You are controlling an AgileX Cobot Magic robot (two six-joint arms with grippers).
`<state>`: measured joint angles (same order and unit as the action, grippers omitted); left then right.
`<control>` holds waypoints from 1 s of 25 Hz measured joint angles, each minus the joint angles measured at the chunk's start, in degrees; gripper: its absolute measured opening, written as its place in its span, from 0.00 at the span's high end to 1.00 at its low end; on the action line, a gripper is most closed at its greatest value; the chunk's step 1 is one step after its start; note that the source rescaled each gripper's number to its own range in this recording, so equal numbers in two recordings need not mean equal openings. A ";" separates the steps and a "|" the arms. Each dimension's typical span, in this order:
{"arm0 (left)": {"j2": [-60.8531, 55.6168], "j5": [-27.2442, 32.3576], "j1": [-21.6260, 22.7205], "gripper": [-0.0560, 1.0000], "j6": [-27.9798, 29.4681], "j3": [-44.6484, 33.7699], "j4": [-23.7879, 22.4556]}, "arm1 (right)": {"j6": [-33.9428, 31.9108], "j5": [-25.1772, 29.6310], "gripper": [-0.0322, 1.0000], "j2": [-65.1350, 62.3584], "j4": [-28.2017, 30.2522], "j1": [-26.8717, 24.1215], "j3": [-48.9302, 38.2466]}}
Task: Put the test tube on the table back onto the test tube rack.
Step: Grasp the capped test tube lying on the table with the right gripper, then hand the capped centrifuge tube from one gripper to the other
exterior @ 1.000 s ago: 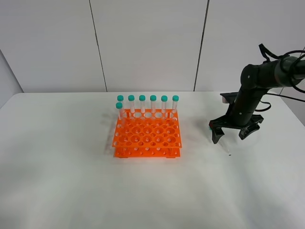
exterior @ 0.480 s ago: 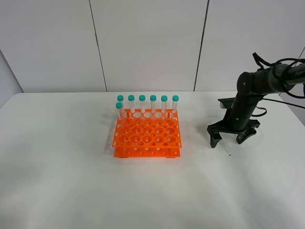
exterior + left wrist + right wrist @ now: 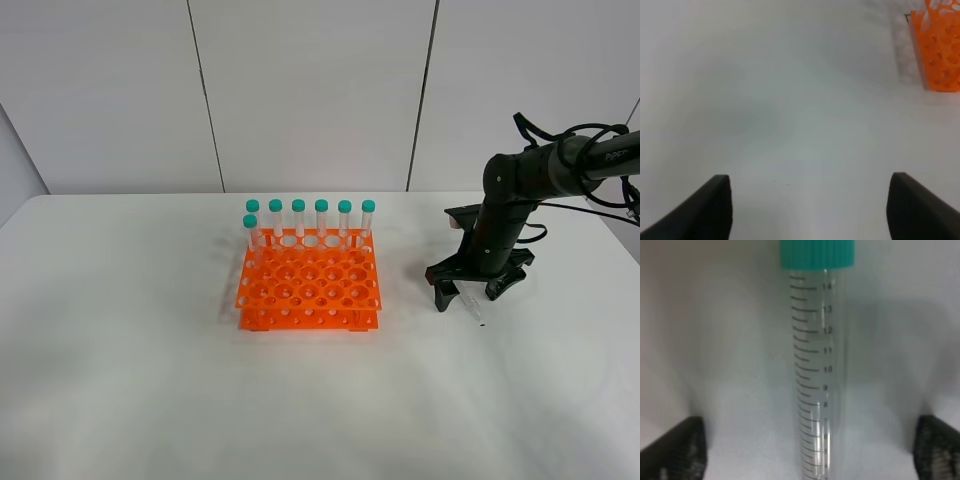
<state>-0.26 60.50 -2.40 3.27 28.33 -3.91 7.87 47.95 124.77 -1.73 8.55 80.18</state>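
While low over the table [image 3: 150, 400], right gripper [image 3: 467, 299], jaws astride the test tube [image 3: 817, 370]

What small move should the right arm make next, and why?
Probably close the jaws of the right gripper on the test tube. The test tube lies on the table between the open jaws, which do not touch it yet.

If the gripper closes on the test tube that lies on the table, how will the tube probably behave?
The test tube is round and lies flat on the table, so a one-sided push would probably roll it. Its clear wall looks smooth and it seems empty: likely light, stiff, somewhat slippery. The wider teal cap may grip better.
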 joint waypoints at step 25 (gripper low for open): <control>0.00 0.00 0.00 0.00 0.00 0.00 0.00 | 1.56 7.64 0.95 -18.93 1.73 0.00 -0.95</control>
<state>-0.26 60.50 -2.40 3.27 28.33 -3.91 9.43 55.59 105.83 0.00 8.55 79.23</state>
